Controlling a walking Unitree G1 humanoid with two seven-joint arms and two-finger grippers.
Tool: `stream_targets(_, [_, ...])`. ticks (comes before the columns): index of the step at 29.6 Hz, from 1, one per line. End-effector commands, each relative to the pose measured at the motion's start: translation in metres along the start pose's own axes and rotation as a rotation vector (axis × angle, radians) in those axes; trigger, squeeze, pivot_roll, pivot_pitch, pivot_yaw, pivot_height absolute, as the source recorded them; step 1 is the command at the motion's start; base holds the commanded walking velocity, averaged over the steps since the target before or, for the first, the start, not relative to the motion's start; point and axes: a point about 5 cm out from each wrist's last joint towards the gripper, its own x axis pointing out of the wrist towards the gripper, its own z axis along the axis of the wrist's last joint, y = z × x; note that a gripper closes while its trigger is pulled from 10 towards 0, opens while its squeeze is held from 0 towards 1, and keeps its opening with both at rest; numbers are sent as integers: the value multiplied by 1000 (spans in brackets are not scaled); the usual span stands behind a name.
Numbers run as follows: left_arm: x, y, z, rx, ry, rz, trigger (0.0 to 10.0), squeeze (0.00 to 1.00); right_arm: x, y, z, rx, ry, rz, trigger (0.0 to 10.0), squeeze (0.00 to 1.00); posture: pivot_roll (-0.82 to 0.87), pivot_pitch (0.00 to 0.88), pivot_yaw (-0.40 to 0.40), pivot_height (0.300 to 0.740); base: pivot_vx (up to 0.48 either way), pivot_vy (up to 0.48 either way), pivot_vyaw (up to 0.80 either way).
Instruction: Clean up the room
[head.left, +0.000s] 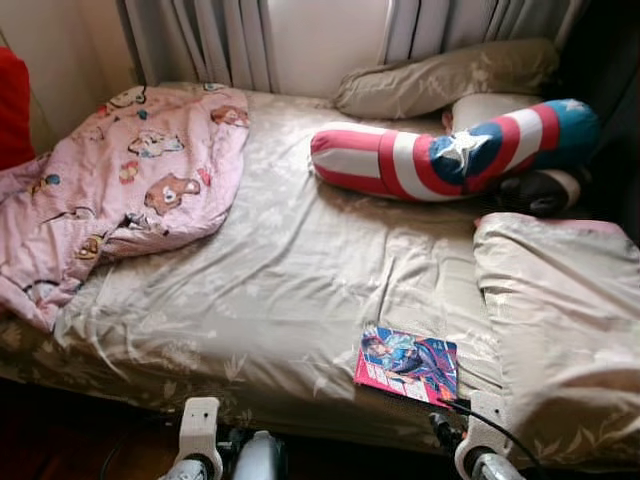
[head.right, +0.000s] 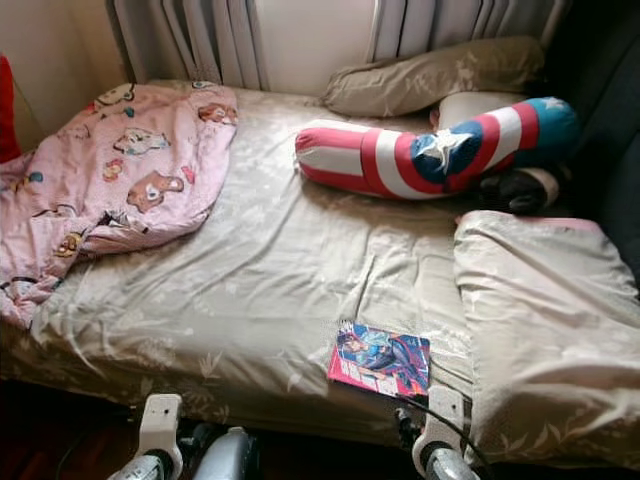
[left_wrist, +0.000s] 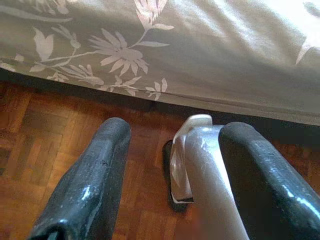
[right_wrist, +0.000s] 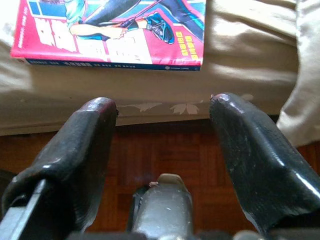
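**Black tools low at the bed edge, comic book the nearest pickup**

Black fingers of the right tool (right_wrist: 162, 150) stand wide apart with nothing between them, hanging over the parquet floor (right_wrist: 165, 145) just off the bed's near edge. The comic book (right_wrist: 110, 32) lies flat on the bed (head.left: 280, 270) directly beyond those fingers, close to that same edge. The left tool (left_wrist: 172, 175) is also spread wide and empty, down by the floor below the bed's flowered sheet.

Farther up the bed from the book, a folded beige cover (head.left: 560, 310) sits just beside it on the robot's right; a red, white and blue striped bolster (head.left: 450, 150) lies toward the head of the bed, with a beige pillow (head.left: 450, 75) behind it. A crumpled pink cartoon blanket (head.left: 120, 190) is heaped on the bed's far left side.

The step in hand looks like the approach to the book. Next, the right tool likely needs to rise above mattress level, reach forward and close on the book's near edge, which lies flat against soft sheet and may be awkward to get under.
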Motion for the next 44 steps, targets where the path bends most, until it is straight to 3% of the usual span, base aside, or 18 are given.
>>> stream_targets(1, [-2,2,-7,-21,32,11,10000,0,-2,-3,-8,24,29,-22,10000,0,96,0,-34,737,0,0,0])
stream_targets(12, [-12,16,-31,-63,114,71,10000,0,-9,-8,-32,1,105,-44,10000,0,91,0,-17,740,0,0,0])
stream_targets(18, [-17,12,-46,-17,174,48,10000,0,-13,-10,-42,-1,141,-38,10000,0,94,0,-12,740,0,0,0])
stream_targets(26, [-14,0,-45,-12,182,42,10000,0,-13,-6,-45,-67,149,-26,10000,0,116,0,-14,740,0,0,0])
stream_targets(28, [-11,-8,-41,-3,183,32,10000,0,-13,-5,-44,-50,131,-28,10000,0,113,0,-13,740,0,371,800])
stream_targets(44, [-14,1,-45,15,188,41,10000,0,-13,-4,-43,9,124,-43,10000,0,119,27,-13,740,0,480,129])
